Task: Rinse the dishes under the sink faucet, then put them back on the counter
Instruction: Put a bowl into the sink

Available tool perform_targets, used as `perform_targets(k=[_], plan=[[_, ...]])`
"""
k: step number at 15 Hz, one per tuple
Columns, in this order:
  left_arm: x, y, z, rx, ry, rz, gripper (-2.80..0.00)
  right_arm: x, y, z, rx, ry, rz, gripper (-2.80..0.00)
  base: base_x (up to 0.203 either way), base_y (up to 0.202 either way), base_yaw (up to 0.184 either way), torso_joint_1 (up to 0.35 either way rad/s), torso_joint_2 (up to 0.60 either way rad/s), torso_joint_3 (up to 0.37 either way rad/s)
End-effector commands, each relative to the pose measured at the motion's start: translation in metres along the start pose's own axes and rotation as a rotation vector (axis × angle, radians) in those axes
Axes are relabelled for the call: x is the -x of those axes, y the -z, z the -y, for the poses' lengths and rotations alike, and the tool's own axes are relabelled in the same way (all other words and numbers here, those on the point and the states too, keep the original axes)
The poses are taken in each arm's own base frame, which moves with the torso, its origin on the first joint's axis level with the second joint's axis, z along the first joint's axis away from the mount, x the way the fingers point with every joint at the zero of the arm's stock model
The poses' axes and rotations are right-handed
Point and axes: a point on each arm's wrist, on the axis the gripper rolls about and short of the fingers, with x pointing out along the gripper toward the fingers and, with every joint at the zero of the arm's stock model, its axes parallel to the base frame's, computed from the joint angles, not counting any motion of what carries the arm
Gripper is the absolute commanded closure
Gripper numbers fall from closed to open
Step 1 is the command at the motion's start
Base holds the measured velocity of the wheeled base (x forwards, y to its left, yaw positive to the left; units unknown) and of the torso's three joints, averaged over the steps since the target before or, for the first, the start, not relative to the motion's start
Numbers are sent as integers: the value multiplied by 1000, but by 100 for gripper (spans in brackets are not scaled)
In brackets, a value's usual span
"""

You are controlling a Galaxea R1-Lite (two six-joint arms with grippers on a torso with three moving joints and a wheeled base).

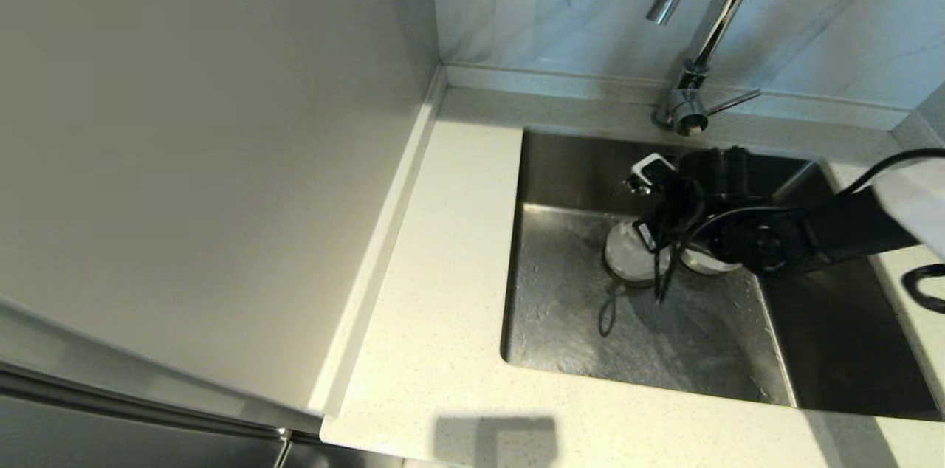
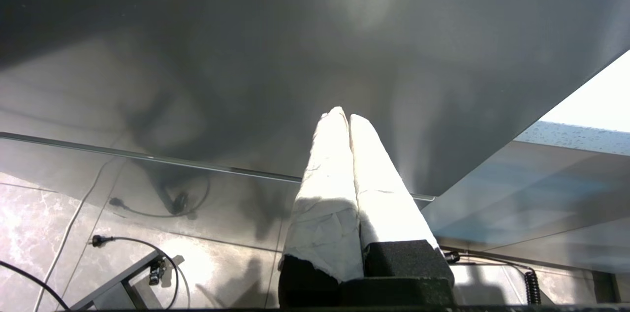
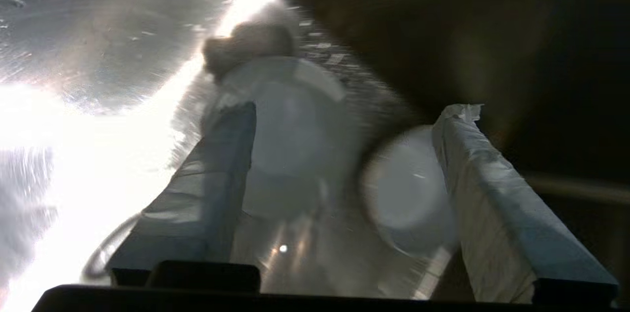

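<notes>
The right gripper (image 1: 650, 232) hangs low in the sink (image 1: 561, 305), its jaws wide apart over two bowls (image 3: 290, 125) that lie side by side on the steel floor. One finger (image 3: 216, 164) sits beside the larger-looking bowl and the other finger (image 3: 487, 179) beside the second bowl (image 3: 408, 189), but it is opening and moving off, leaving both in the sink, and neither pad looks to be touching a rim. The bowls sit roughly below the faucet (image 1: 709, 18), a sensible spot for rinsing; I see no water running. The counter (image 1: 443, 246) beside the sink holds no dish.

The arm covers much of both bowls from above, so their colours are hard to tell, and a third bowl is nowhere to be seen. The left gripper (image 2: 344, 117) is parked off the counter, jaws pressed together on nothing.
</notes>
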Motion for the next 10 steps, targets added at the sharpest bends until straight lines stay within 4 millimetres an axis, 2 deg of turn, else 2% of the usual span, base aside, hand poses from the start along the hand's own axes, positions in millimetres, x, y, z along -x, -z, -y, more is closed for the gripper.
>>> perform_targets(k=[1, 2, 3, 5, 8, 10], plan=[[0, 0, 0, 0, -1, 4, 0, 89, -29, 67, -27, 110, 113, -280, 0, 0, 0, 0, 0, 0], [0, 0, 0, 0, -1, 4, 0, 121, -20, 97, -6, 153, 62, -280, 0, 0, 0, 0, 0, 0], [0, 0, 0, 0, -1, 4, 0, 145, -2, 127, 18, 194, -56, -280, 0, 0, 0, 0, 0, 0], [0, 0, 0, 0, -1, 4, 0, 189, 48, 172, 35, 184, -415, -280, 0, 0, 0, 0, 0, 0], [0, 0, 0, 0, -1, 4, 0, 241, 86, 205, -43, 175, -696, -280, 0, 0, 0, 0, 0, 0], [0, 0, 0, 0, -1, 4, 0, 261, 100, 211, -104, 156, -802, -280, 0, 0, 0, 0, 0, 0]])
